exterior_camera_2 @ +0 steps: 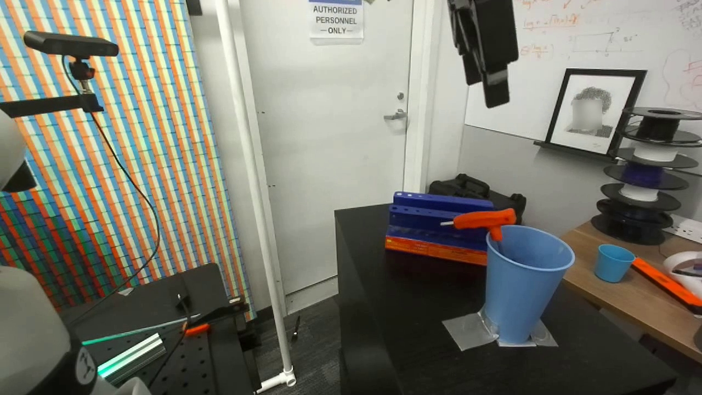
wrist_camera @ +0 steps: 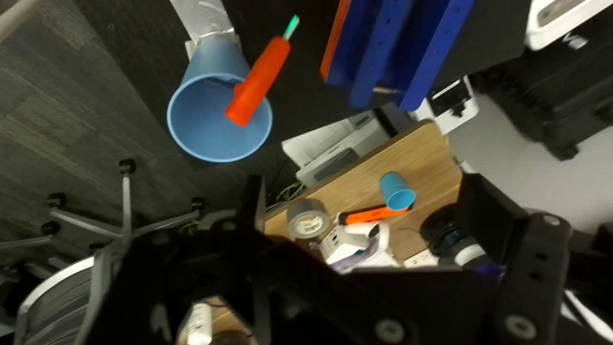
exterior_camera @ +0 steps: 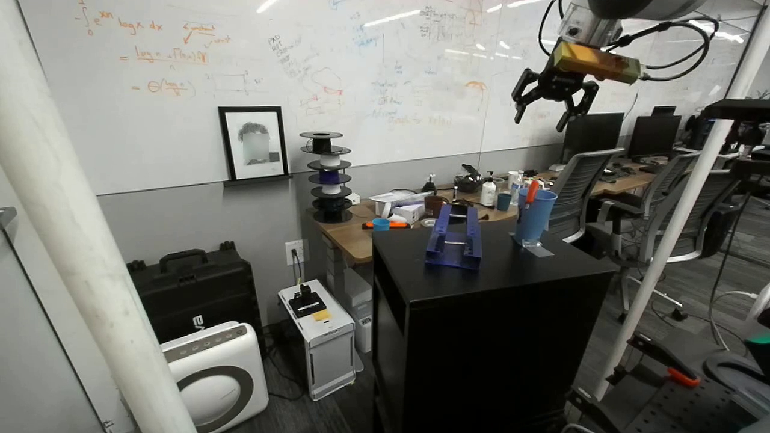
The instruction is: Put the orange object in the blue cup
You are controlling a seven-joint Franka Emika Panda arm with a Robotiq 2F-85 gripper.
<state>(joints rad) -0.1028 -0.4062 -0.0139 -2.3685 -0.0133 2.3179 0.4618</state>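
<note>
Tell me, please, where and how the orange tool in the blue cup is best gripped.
Probably by its orange crossbar, from above, the open gripper closing across the narrow width: it lies roughly level, exposed above the blue cup, while its stem dips inside.

Robotics lab, part office. In an exterior view: whiteboard (exterior_camera: 397, 84) full of handwritten math along the far side, monitors (exterior_camera: 594, 135) and office chairs (exterior_camera: 574, 186) far right, stacked spools (exterior_camera: 329, 178) on a wooden desk (exterior_camera: 346, 237), robot arm (exterior_camera: 643, 8) at right. In an exterior view: far door (exterior_camera_2: 329, 137) with "AUTHORIZED PERSONNEL ONLY" sign (exterior_camera_2: 336, 22), perforated board (exterior_camera_2: 192, 359) near left.
</note>
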